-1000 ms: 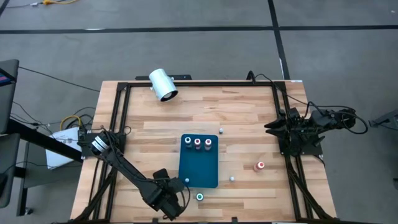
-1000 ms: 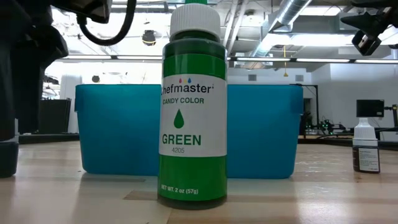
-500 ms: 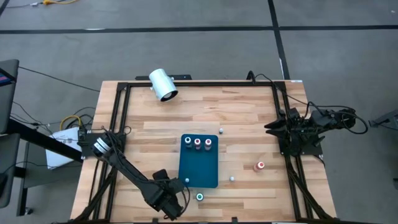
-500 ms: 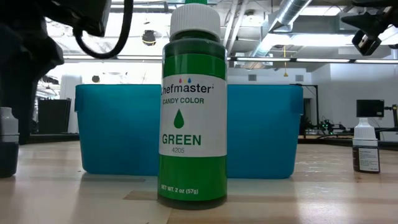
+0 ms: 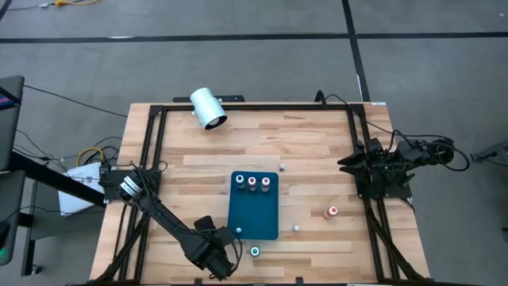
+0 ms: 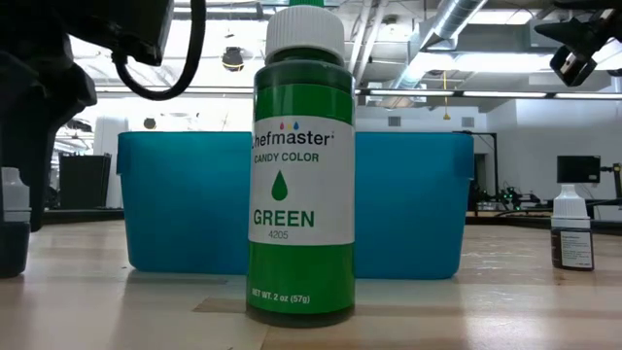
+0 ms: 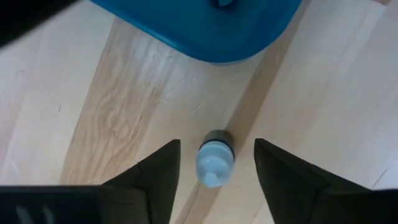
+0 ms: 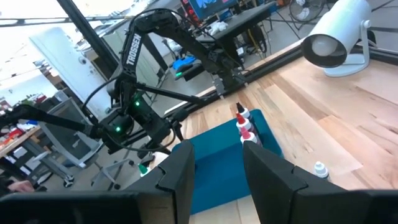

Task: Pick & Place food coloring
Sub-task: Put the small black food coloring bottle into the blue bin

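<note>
Jaws of the left gripper stand open astride a small white-capped bottle standing on the bench just off the blue mat's near corner, not gripping it. Four bottles stand on the mat. The right gripper, part open and empty, waits at the bench's right edge.

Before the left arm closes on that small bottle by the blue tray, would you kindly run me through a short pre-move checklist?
1. Left gripper fingers open: ok.
2. White-capped bottle between the fingers, untouched: ok.
3. That bottle upright: ok.
4. Blue tray edge clear of the fingers: ok.
5. Green bottle beside the left gripper, clear of it: ok.
6. Right gripper parked at the table's right edge, out of the way: ok.
</note>
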